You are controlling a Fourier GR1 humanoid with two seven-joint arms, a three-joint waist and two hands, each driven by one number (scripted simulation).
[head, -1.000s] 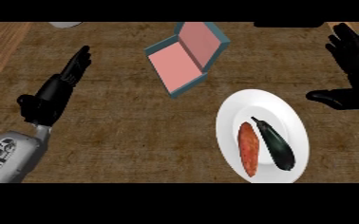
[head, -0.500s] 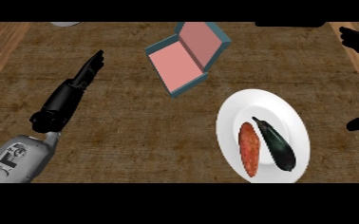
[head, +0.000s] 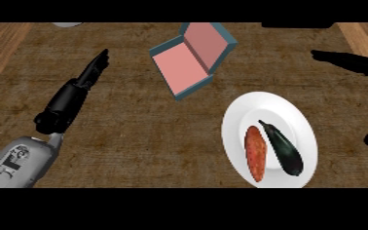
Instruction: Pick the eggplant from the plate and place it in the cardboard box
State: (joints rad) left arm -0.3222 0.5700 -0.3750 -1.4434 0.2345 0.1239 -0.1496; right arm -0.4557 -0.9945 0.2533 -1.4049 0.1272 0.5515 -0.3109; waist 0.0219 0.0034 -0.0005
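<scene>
A dark eggplant point(head: 285, 149) lies on the right half of a white plate point(head: 248, 108) at the lower right, beside an orange-red vegetable point(head: 255, 152). The cardboard box point(head: 193, 61), pink inside with blue-grey walls, lies open at the upper middle, up and left of the plate. My left hand point(head: 70, 99) is on the left, fingers straight and pointing up-right, holding nothing, well away from box and plate. Of my right hand point(head: 343, 59) only a straight finger shows at the right edge, above the plate, and a dark tip lower on that edge.
The counter is dark wood grain with lighter wooden strips at its far left point(head: 10, 39) and far right point(head: 357, 33). A pale round object point(head: 68, 24) and a dark shape point(head: 298, 25) peek in at the top edge.
The left hand has straightened and stretched forward, up and to the right. The right hand has slid out to the right until almost out of view, and then come a little way back in. Plate, eggplant and box have stayed put.
</scene>
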